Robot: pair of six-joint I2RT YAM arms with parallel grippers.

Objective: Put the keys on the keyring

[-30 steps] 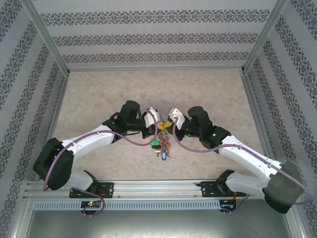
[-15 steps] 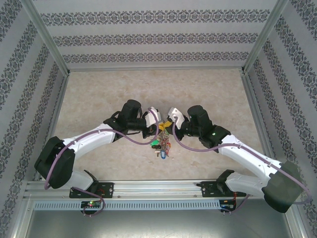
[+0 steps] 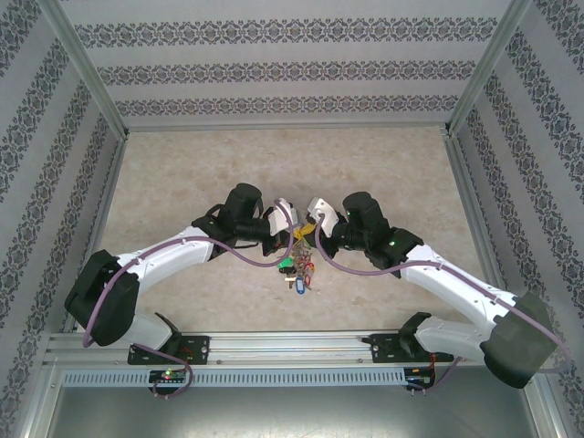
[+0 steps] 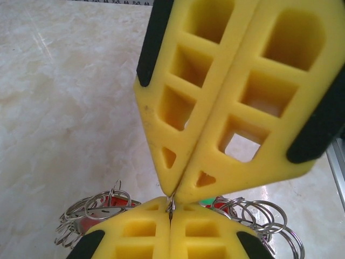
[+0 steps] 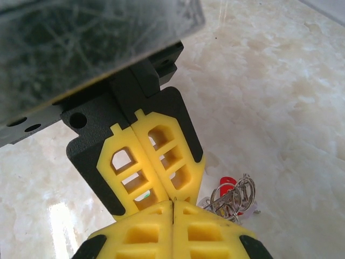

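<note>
My two grippers meet tip to tip above the table's middle, the left gripper (image 3: 296, 236) coming from the left and the right gripper (image 3: 307, 234) from the right. Both are shut. In the left wrist view a thin grey wire of the keyring (image 4: 171, 205) is pinched where my left gripper (image 4: 171, 216) and the right gripper (image 4: 174, 190) touch. Small split rings (image 4: 89, 209) and a red tag (image 4: 117, 202) hang behind them. The bunch (image 3: 297, 265) dangles below the grippers with green, red and blue tags. I cannot tell the two separate keys from the bunch.
The marble-patterned table (image 3: 182, 173) lies open all round the grippers. Patterned walls (image 3: 292, 73) with metal posts enclose it. The aluminium rail (image 3: 292, 345) with both arm bases runs along the near edge.
The two grippers have drawn slightly closer together. The hanging bunch has hardly moved.
</note>
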